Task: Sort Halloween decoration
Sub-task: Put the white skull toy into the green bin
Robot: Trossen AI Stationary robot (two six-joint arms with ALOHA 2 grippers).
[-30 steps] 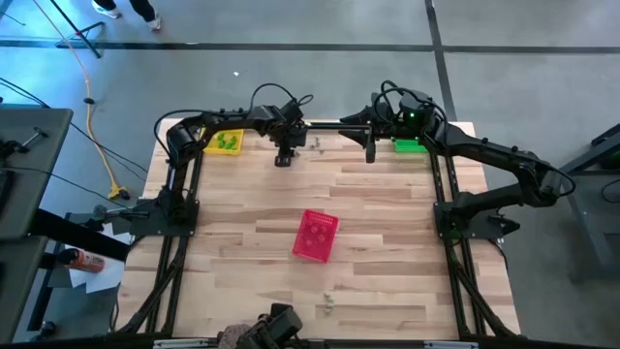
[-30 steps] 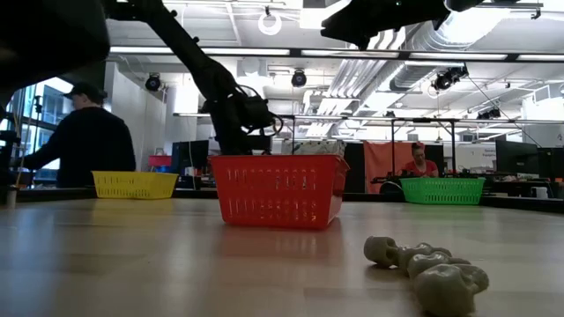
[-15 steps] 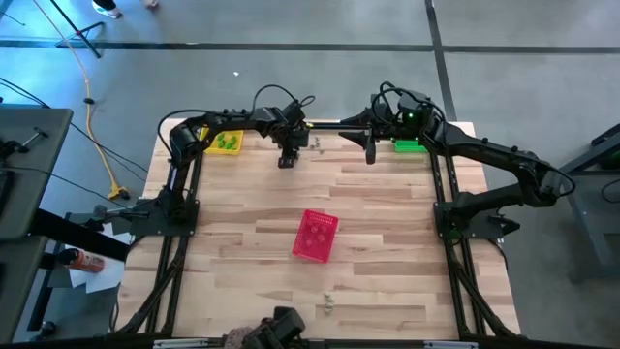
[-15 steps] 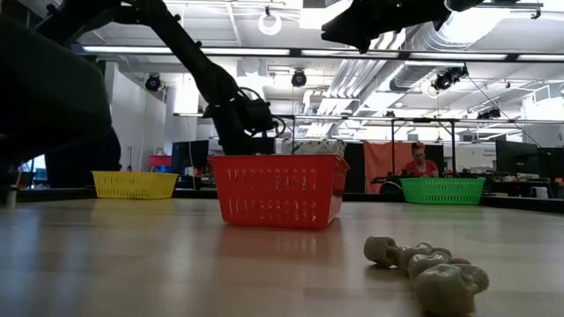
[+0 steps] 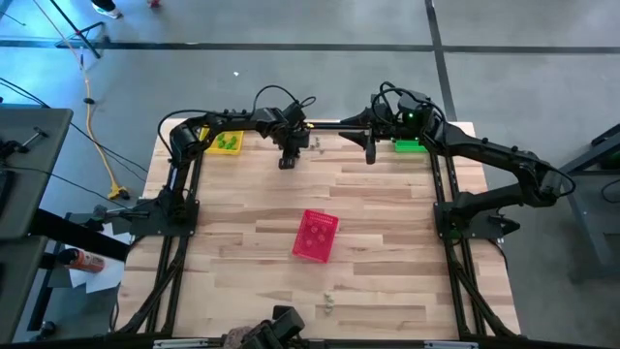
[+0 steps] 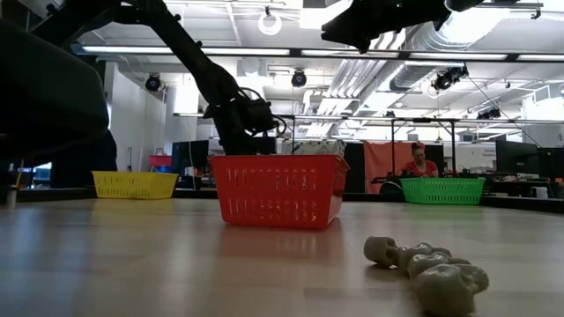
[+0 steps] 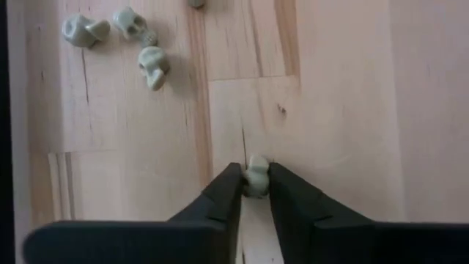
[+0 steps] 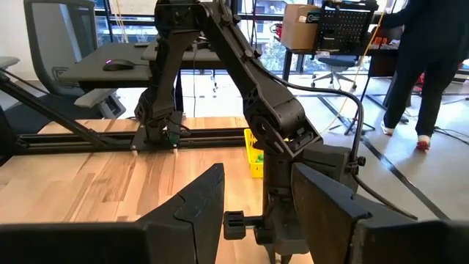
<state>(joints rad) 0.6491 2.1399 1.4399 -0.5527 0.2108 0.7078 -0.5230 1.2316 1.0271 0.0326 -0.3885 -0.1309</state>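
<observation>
- The Halloween decoration in hand is a tiny pale skull-like trinket [image 7: 256, 174], lying on the wooden table [image 5: 387, 223] at its far edge, between the yellow basket [image 5: 226, 142] on the far left and the green basket [image 5: 408, 145] on the far right.
- The left gripper [image 7: 255, 183] is closing narrowly around that trinket; in the left wrist view its two dark fingers [image 7: 223, 194] are touching the piece on either side, though whether the hold is firm cannot be told.
- Three more pale skull trinkets [image 7: 152, 66] are sitting in a loose cluster just beside it on the boards, apart from the gripper.
- The trinket is looking hard, light and rounded, probably moulded plastic, so it is likely to be stiff but apt to squirt out sideways from smooth fingers.
- Taking it across its widest part, low and centred between the pads, is looking like the safest hold; a pinch near its top edge risks flicking it away.
- Being so small, it is leaving little margin, and the fingertips are nearly scraping the table.
- The right gripper [image 8: 256, 198] is hovering near the far edge, close to the green basket, with its jaws standing moderately apart and holding nothing.
- The pink basket [image 5: 315, 236] is standing mid-table, well apart from both grippers.
- Several more pale skull trinkets are lying near the table's front edge, beyond the pink basket and untouched.
- In the yellow basket some green pieces [image 5: 229, 142] are already lying.
</observation>
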